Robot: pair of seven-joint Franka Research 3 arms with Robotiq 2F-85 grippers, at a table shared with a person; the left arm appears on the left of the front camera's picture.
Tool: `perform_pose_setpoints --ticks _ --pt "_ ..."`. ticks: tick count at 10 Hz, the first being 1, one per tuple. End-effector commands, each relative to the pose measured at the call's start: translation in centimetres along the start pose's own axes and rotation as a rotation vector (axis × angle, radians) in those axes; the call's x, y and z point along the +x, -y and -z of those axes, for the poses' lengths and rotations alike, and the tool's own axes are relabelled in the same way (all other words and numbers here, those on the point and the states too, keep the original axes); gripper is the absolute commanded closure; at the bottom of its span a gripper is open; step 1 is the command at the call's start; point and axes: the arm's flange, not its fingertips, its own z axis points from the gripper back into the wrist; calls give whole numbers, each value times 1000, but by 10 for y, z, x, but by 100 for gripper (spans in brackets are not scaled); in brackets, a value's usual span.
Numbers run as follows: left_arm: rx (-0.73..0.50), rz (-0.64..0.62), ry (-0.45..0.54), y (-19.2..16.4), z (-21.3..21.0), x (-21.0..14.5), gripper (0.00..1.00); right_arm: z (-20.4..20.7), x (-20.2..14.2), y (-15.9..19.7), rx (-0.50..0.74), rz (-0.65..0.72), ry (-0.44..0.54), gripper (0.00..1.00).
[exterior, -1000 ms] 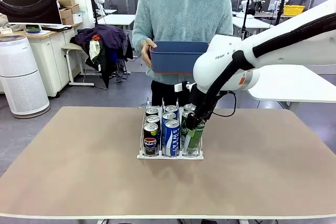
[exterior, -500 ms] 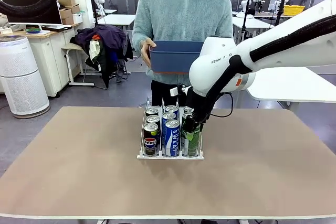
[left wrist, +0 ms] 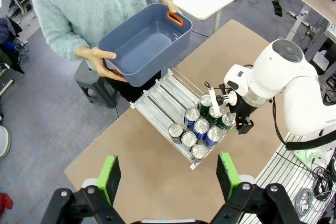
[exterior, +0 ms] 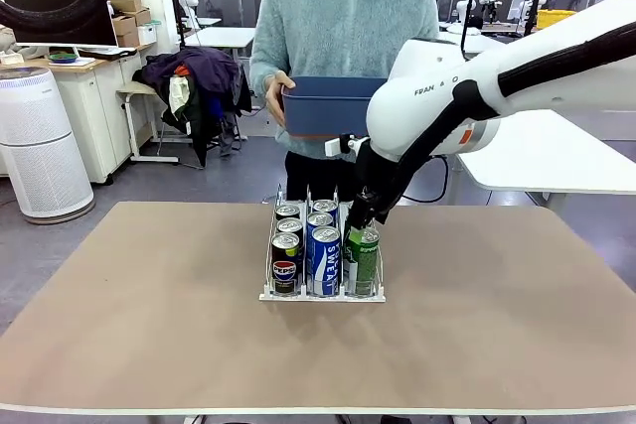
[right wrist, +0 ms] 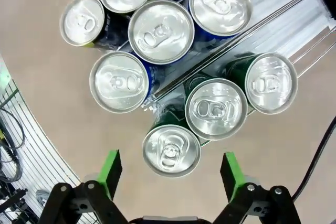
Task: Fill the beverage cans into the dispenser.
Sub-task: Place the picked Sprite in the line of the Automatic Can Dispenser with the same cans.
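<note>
The right tool [exterior: 360, 217] hangs just above the front green can [exterior: 364, 259] in the dispenser [exterior: 322, 294], its jaws spread wide and holding nothing. In the right wrist view the two green pads [right wrist: 111, 169] stand well apart on either side of that can's silver top [right wrist: 171, 150], touching neither it nor its neighbours. The left tool [left wrist: 167, 177] is raised high over the counter [left wrist: 152, 182], on the near side of the dispenser, jaws likewise wide and empty; its green pads [left wrist: 109, 176] frame bare counter below.

The dispenser sits mid-counter, and all the cans crowd its front end. Seen from the front, the lane on the dispenser's left side carries black Pepsi cans [exterior: 285, 264], the middle lane blue-and-white Sweat cans [exterior: 324, 261], and the lane on its right side the green cans, three in a row by the right wrist view. The rear stretches of the lanes [left wrist: 167, 94] show only bare rails.

Behind the dispenser, at the counter's far edge, a person in a pale fleece holds a blue bin [exterior: 334, 106] with both hands [exterior: 275, 98]; the left wrist view shows its inside bare, with an orange handle [left wrist: 175, 19] at one end. The right arm [exterior: 467, 111] reaches in above the dispenser's right side, partly covering the bin from the front camera.
</note>
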Motion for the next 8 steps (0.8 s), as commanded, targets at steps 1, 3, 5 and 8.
perform_pose_setpoints --ticks 1,3,5,8 --pt "0 -2 0 -1 -1 -1 3 0 -14 -1 3 13 56 0" --pt "0 -2 0 -1 -1 -1 3 0 0 0 0 0 0 0" --pt "0 -2 0 -1 -1 -1 3 0 0 0 0 0 0 0" --pt "0 -2 0 -1 -1 -1 3 0 0 0 0 0 0 0"
